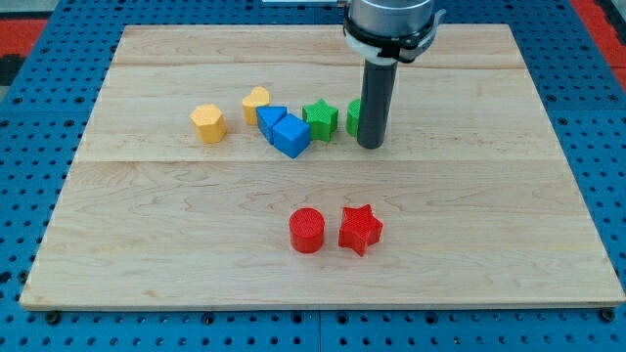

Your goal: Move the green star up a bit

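The green star [320, 118] lies on the wooden board [469, 215] in the upper middle, touching the right side of the blue blocks. My tip [370, 145] rests on the board just to the right of the star and slightly below it, a small gap apart. A second green block [354, 116] shows partly behind the rod, between the rod and the star; its shape is hidden.
Two blue blocks [285, 129] sit joined left of the star. A yellow heart [256, 101] lies at their upper left, a yellow hexagon [208, 123] farther left. A red cylinder [306, 231] and red star [360, 230] lie at the lower middle.
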You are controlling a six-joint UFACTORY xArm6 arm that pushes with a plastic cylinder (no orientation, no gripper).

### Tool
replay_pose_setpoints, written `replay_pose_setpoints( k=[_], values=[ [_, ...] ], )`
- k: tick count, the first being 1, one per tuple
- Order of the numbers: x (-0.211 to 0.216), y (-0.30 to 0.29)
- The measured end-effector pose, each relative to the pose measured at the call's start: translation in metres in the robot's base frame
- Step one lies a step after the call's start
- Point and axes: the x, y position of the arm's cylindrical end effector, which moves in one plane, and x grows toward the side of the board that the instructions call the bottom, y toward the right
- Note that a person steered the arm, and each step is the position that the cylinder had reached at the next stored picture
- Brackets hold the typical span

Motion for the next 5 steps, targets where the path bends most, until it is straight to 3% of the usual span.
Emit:
replay_pose_setpoints(
  k=[2, 5],
  values=[
    [0.009, -0.036],
    [0.009, -0.022]
  ],
)
